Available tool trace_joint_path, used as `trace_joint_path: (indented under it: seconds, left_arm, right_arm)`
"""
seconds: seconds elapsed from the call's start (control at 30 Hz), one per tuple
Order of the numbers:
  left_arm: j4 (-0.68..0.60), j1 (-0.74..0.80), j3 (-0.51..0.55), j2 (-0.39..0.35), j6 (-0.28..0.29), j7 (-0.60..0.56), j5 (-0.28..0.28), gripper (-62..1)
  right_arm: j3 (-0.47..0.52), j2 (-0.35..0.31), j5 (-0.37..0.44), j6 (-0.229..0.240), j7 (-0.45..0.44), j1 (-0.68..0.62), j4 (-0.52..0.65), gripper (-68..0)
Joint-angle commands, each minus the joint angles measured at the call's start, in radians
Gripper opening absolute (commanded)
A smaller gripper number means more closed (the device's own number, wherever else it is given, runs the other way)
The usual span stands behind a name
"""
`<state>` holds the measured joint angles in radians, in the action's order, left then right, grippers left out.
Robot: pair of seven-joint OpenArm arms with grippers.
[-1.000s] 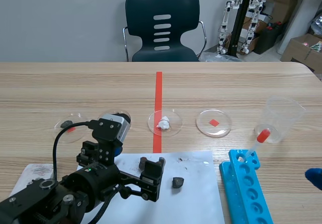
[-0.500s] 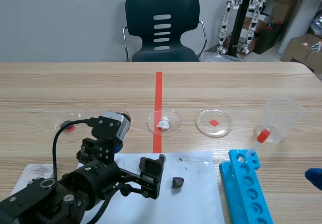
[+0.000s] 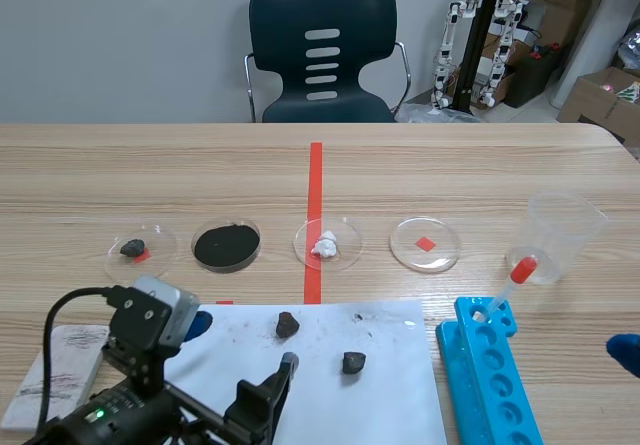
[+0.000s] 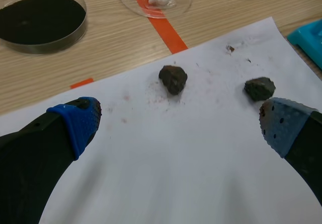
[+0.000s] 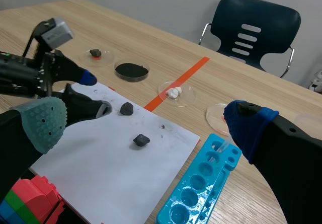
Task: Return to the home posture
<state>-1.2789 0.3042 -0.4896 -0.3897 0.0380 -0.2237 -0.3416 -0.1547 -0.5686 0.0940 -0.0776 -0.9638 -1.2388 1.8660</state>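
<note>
My left gripper [image 4: 178, 126] is open, its blue pads wide apart just above the white paper sheet [image 4: 166, 153]. Two dark rocks lie on the sheet ahead of it, one [image 4: 173, 78] at the middle and one [image 4: 259, 88] close to the right pad. In the scene view the left arm sits low at the near left with its gripper [image 3: 235, 365] over the paper's near-left part. My right gripper [image 5: 146, 123] is open and holds nothing, raised well above the table. In the scene view only its blue fingertip [image 3: 625, 353] shows.
Several petri dishes stand in a row: small rock [image 3: 133, 248], black powder [image 3: 226, 245], white lump [image 3: 326, 243], one with only a red mark under it [image 3: 425, 243]. A clear cup [image 3: 562, 233], red-bulbed pipette [image 3: 512, 280] and blue tube rack [image 3: 490, 375] stand right. Colourful blocks [image 5: 27, 204] lie by the paper's near edge.
The left arm has drawn back toward the robot and risen slightly. That uncovered the black powder dish and a rock lying on the paper.
</note>
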Motion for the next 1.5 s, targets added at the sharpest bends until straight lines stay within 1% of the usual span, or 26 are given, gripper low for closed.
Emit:
trace_joint_path:
  seconds: [0.0,0.07,0.23,0.27,0.37,0.4,0.53,0.6,0.77,0.97,1.1,1.2,1.33,1.4,1.47]
  left_arm:
    - [-0.068,0.045,0.027,-0.026,0.002,-0.024,-0.006,1.4]
    - [-0.125,0.108,0.06,-0.055,0.0,-0.023,-0.006,1.4]
    - [-0.29,0.278,0.175,-0.114,-0.053,-0.023,-0.005,1.4]
    - [-0.322,0.312,0.203,-0.119,-0.054,-0.021,-0.004,1.4]
    - [-0.422,0.413,0.29,-0.126,-0.058,-0.008,0.031,1.4]
    - [-0.456,0.446,0.316,-0.126,-0.077,0.002,0.048,1.4]
    - [-0.593,0.576,0.407,-0.126,-0.199,0.041,0.102,1.4]
    - [-0.651,0.634,0.454,-0.126,-0.236,0.056,0.125,1.4]
    - [-0.739,0.744,0.56,-0.111,-0.238,0.06,0.126,1.4]
    - [-0.747,0.839,0.652,-0.045,-0.234,0.002,0.126,1.4]
    - [-0.747,0.888,0.666,-0.019,-0.231,-0.053,0.125,1.4]
    - [-0.747,0.91,0.666,0.002,-0.226,-0.061,0.125,1.4]
    - [-0.747,0.914,0.666,0.055,-0.214,-0.061,0.125,1.4]
    - [-0.747,0.914,0.666,0.079,-0.203,-0.065,0.125,1.4]
    - [-0.747,0.914,0.666,0.099,-0.177,-0.064,0.125,1.4]
  right_arm:
    - [0.003,-0.005,0.003,0.0,-0.018,0.004,0.02,0.4]
    - [0.003,-0.005,0.003,0.0,-0.018,0.004,0.02,0.4]
    - [0.003,-0.005,0.003,0.0,-0.018,0.004,0.02,0.4]
    - [0.003,-0.005,0.003,0.0,-0.018,0.004,0.02,0.4]
    - [0.003,-0.005,0.003,0.0,-0.018,0.004,0.02,0.4]
    - [0.003,-0.005,0.003,0.0,-0.018,0.004,0.02,0.4]
    - [0.003,-0.005,0.003,0.0,-0.018,0.004,0.02,0.4]
    - [0.003,-0.005,0.003,0.0,-0.018,0.004,0.02,0.4]
    - [0.003,-0.005,0.003,0.0,-0.018,0.004,0.02,0.4]
    - [0.003,-0.005,0.003,0.0,-0.018,0.004,0.02,0.4]
    - [0.003,-0.005,0.003,0.0,-0.018,0.004,0.02,0.4]
    - [0.003,-0.005,0.003,0.0,-0.018,0.004,0.02,0.4]
    - [0.003,-0.005,0.003,0.0,-0.018,0.004,0.02,0.4]
    - [0.003,-0.005,0.003,0.0,-0.018,0.004,0.02,0.4]
    - [0.003,-0.005,0.003,0.0,-0.018,0.004,0.02,0.4]
